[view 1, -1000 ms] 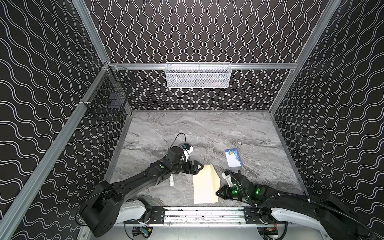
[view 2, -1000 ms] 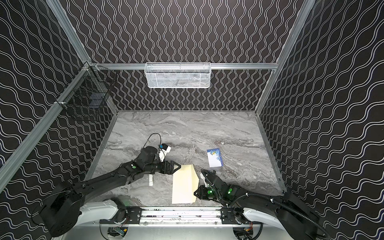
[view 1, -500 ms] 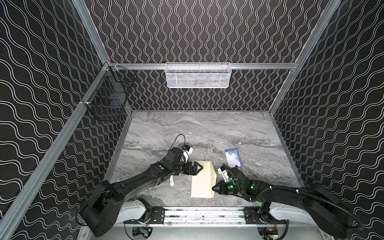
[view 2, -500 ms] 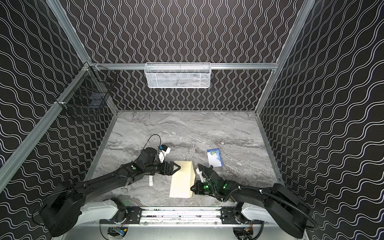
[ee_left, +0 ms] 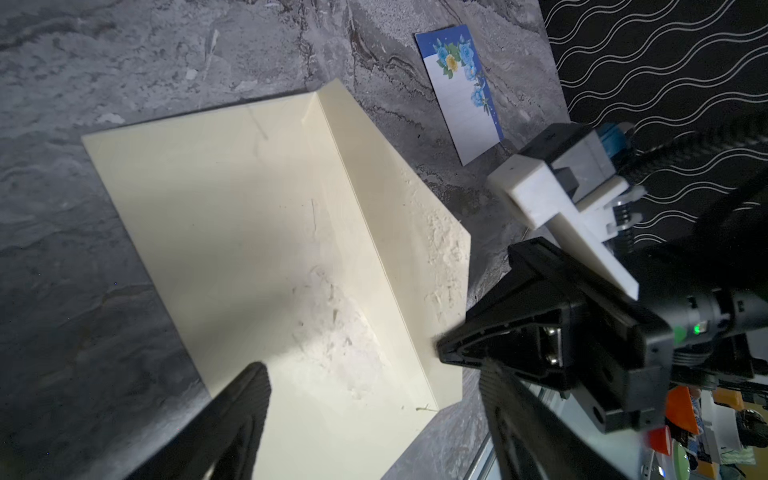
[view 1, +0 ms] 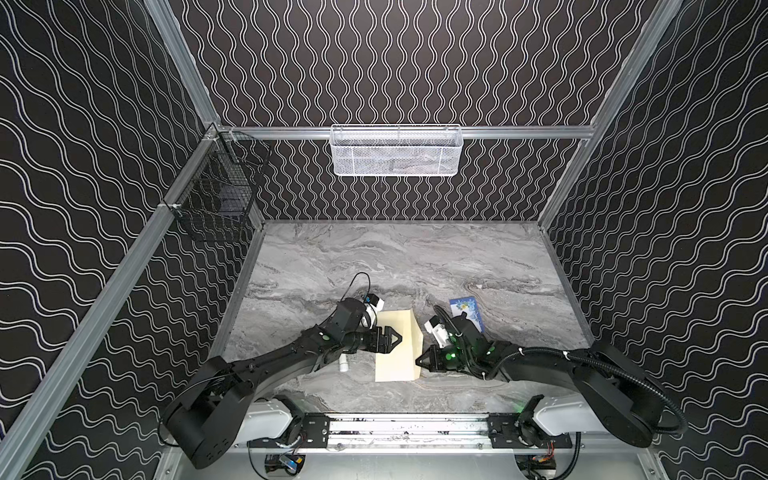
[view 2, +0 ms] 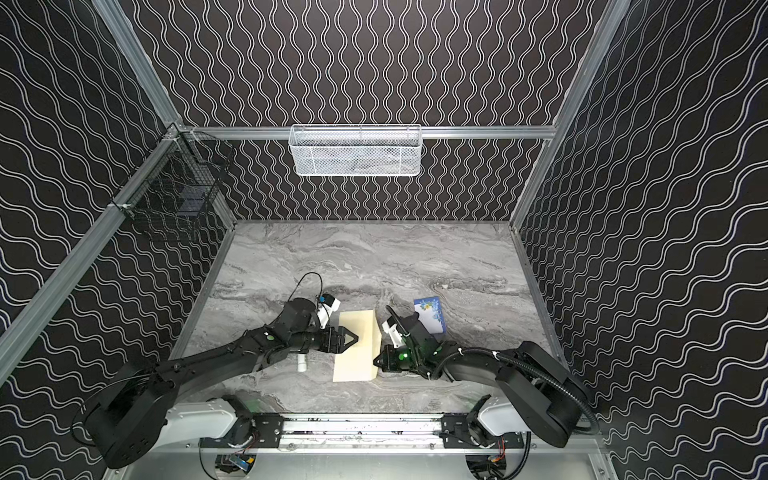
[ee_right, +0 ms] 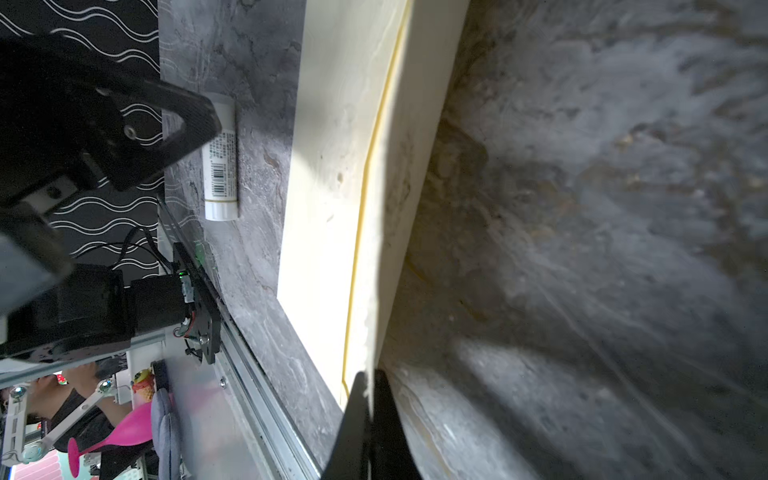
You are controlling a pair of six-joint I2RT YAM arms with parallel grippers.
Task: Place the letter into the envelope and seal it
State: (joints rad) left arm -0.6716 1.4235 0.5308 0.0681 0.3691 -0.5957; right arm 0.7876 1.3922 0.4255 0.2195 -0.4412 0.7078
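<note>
The cream envelope point(view 1: 395, 353) point(view 2: 357, 353) lies near the table's front middle, its flap point(ee_left: 390, 216) folded up along the right side. My right gripper point(view 1: 419, 363) point(ee_right: 368, 382) is shut on the flap's edge near the envelope's front corner; in the left wrist view it point(ee_left: 446, 349) pinches that edge. My left gripper point(view 1: 392, 338) point(ee_left: 374, 386) hovers open over the envelope's left part. The letter point(view 1: 467, 311) point(view 2: 430, 318) point(ee_left: 461, 91), white with a blue floral border, lies flat to the right, behind my right arm.
A white glue stick point(view 1: 344, 365) point(ee_right: 220, 162) lies left of the envelope, under my left arm. A white mesh basket point(view 1: 397, 151) hangs on the back wall and a black wire basket point(view 1: 216, 199) on the left wall. The metal rail point(view 1: 407, 428) runs along the front.
My right gripper closed on the flap's edge and moved left and away, sliding the envelope that way. The left gripper's jaws narrowed slightly over the envelope.
</note>
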